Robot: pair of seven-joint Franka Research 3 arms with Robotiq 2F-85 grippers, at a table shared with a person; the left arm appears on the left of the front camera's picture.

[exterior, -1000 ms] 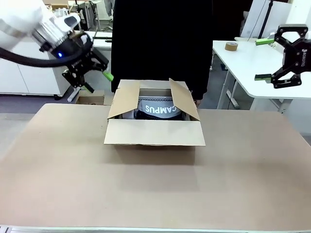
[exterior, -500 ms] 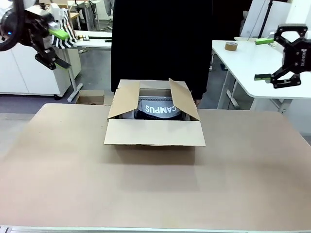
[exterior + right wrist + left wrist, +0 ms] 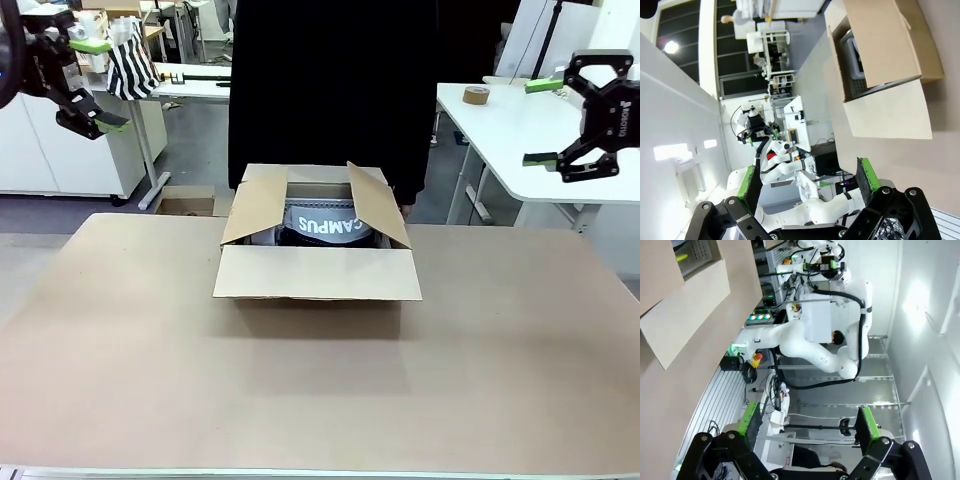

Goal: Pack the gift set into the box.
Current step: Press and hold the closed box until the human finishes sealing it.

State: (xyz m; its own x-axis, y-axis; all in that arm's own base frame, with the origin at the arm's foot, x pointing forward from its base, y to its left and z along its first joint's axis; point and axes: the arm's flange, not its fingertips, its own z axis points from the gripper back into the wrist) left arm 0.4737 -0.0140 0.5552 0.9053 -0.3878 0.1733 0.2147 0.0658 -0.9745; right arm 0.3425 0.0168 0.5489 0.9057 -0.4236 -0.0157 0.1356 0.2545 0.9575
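The gift set (image 3: 330, 226) lies half-hidden in the box (image 3: 316, 272); both jaws gape empty.

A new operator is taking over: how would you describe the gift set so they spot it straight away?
On the brown table, near its far edge before the person in black, stands an open cardboard box. Inside it lies the gift set, a dark grey-and-black package. Its white capitals reading CAMPUS, upside down in the front view, set it apart from the plain brown flaps around it.
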